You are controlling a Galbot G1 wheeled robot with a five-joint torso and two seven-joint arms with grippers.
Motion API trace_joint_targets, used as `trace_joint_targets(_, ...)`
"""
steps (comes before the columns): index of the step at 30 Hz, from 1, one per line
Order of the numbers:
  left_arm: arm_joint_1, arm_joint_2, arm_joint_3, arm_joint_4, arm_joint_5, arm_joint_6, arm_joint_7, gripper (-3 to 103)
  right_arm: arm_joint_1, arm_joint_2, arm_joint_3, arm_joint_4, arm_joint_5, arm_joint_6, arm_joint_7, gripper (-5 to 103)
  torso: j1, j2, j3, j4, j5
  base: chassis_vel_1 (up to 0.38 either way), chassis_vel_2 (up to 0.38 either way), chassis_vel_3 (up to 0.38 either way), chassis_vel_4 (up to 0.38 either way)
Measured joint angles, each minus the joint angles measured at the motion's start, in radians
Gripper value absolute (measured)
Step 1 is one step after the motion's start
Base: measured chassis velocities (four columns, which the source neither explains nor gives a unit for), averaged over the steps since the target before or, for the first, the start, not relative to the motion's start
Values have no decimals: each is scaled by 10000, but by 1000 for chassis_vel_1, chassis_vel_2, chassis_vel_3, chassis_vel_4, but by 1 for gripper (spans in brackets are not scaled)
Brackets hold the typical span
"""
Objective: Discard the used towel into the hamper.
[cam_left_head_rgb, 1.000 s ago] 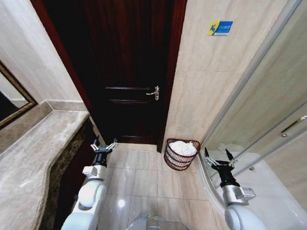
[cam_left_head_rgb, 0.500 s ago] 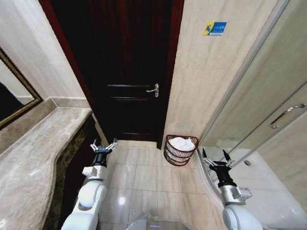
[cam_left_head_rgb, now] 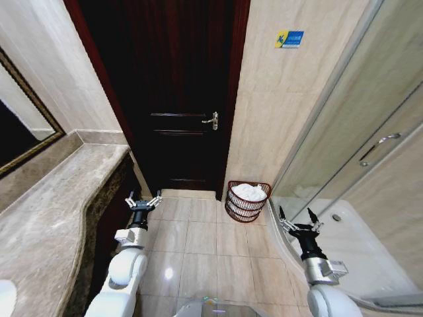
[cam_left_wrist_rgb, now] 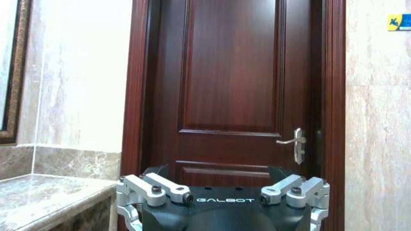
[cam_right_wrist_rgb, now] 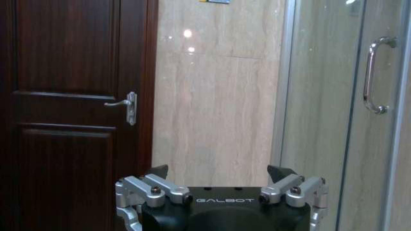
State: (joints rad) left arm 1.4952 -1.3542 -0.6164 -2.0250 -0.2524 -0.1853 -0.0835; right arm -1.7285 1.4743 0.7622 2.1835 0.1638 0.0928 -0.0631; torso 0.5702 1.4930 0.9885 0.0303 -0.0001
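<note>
The hamper (cam_left_head_rgb: 246,210), a small round reddish-brown ribbed basket, stands on the tile floor in the corner between the door frame and the shower. A white towel (cam_left_head_rgb: 249,192) lies bunched inside it, filling the top. My left gripper (cam_left_head_rgb: 143,200) is held low beside the counter, open and holding nothing, well left of the hamper. My right gripper (cam_left_head_rgb: 296,219) hangs open and holding nothing just right of the hamper, over the shower's edge. From the wrists, the left gripper (cam_left_wrist_rgb: 222,175) faces the door and the right gripper (cam_right_wrist_rgb: 220,173) faces the wall.
A dark wooden door (cam_left_head_rgb: 178,99) with a metal handle (cam_left_head_rgb: 211,121) is shut straight ahead. A marble counter (cam_left_head_rgb: 53,218) runs along the left under a framed mirror (cam_left_head_rgb: 20,132). A glass shower door (cam_left_head_rgb: 377,146) and white tray (cam_left_head_rgb: 350,244) are on the right.
The whole head view has shifted: the hamper looks smaller and farther off, and more of the shower and counter shows. Both arms keep the same open pose.
</note>
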Motion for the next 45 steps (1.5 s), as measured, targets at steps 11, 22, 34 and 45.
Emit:
trace_joint_targets(11,41,-8,40,-36,-64,133,6,100,-69,11,19,-73,9,115,-18,100,-1,0,0,-1,1,93,-83,-87,87)
trace_joint_targets(22,3,-64,81,-29,25,127,25,100,-88,-19,90,-131,72,172,-19,100,-1,0,0,1,1,93,-79,-70,98)
trace_joint_targets(34,-31,-76,70,44,51,-175,26,100,-125,-28,110,-137,91,192,-21,100,0,0,0,-1,2,82,-73,-80,77)
trace_joint_targets(45,37,-88,112,11,27,22,35,100,-230,-2,119,-87,87,253,-27,100,0,-1,0,-1,0,81,-88,-80,75)
